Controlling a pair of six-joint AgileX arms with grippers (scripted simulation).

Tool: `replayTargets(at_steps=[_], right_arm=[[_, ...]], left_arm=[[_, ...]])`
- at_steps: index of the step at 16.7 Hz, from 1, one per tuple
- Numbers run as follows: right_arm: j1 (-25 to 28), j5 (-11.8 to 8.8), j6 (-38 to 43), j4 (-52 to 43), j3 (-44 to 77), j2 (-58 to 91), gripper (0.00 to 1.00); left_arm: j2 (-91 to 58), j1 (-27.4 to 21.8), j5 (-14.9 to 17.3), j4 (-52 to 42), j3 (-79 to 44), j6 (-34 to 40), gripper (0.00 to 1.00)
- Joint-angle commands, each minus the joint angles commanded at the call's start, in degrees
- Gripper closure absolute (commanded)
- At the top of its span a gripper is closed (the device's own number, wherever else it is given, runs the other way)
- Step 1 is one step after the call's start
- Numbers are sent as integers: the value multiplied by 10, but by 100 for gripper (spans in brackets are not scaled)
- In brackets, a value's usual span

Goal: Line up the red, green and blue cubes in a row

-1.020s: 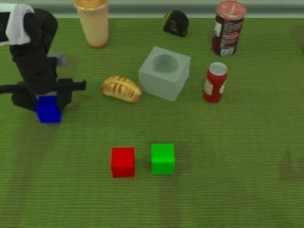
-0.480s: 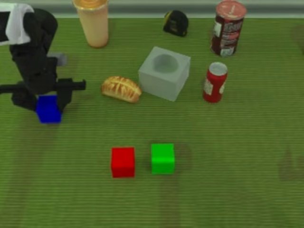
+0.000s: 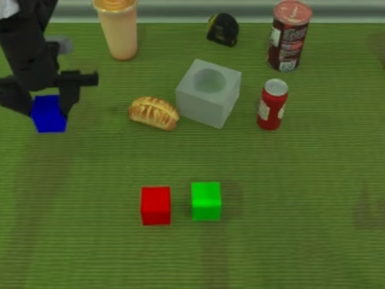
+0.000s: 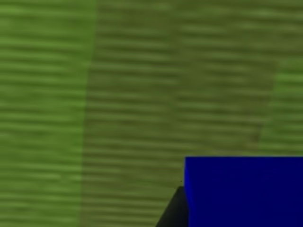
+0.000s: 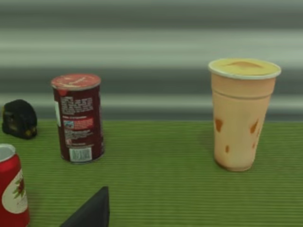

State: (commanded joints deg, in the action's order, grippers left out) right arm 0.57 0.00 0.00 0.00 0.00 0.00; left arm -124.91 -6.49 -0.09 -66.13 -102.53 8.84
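Observation:
The blue cube (image 3: pixel 49 115) hangs at the far left of the table with my left gripper (image 3: pixel 46 103) shut on it; its shadow lies on the mat below. In the left wrist view the blue cube (image 4: pixel 244 191) fills one corner, with a dark fingertip (image 4: pixel 177 210) pressed against its side. The red cube (image 3: pixel 156 205) and the green cube (image 3: pixel 206 200) sit side by side near the front middle, a small gap between them. Only a dark part of my right gripper (image 5: pixel 92 210) shows in the right wrist view; that arm is out of the top view.
A grey block with a round hollow (image 3: pixel 208 92) stands mid-table, with a bread roll (image 3: pixel 154 112) to its left and a red soda can (image 3: pixel 272 103) to its right. At the back stand an orange cup (image 3: pixel 117 27), a black tape measure (image 3: pixel 222 29) and a dark red canister (image 3: pixel 289 35).
My left gripper has risen and shifted back and to the left, carrying the blue cube off the mat. The red and green cubes have not moved.

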Motion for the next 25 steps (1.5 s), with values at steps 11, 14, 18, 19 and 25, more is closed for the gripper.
replayTargets(at_steps=[11, 14, 18, 19, 25], right_arm=[[0, 0, 0, 0, 0, 0, 0], [0, 0, 0, 0, 0, 0, 0], [0, 0, 0, 0, 0, 0, 0], [0, 0, 0, 0, 0, 0, 0], [0, 0, 0, 0, 0, 0, 0]], left_arm=[[-61, -133, -2, -59, -111, 124, 100], [-104, -259, -3, -103, -192, 237, 100], [-149, -406, -6, -152, -287, 376, 100], [-156, -429, -6, -160, -305, 399, 100], [-163, -463, -9, -172, -332, 434, 100]])
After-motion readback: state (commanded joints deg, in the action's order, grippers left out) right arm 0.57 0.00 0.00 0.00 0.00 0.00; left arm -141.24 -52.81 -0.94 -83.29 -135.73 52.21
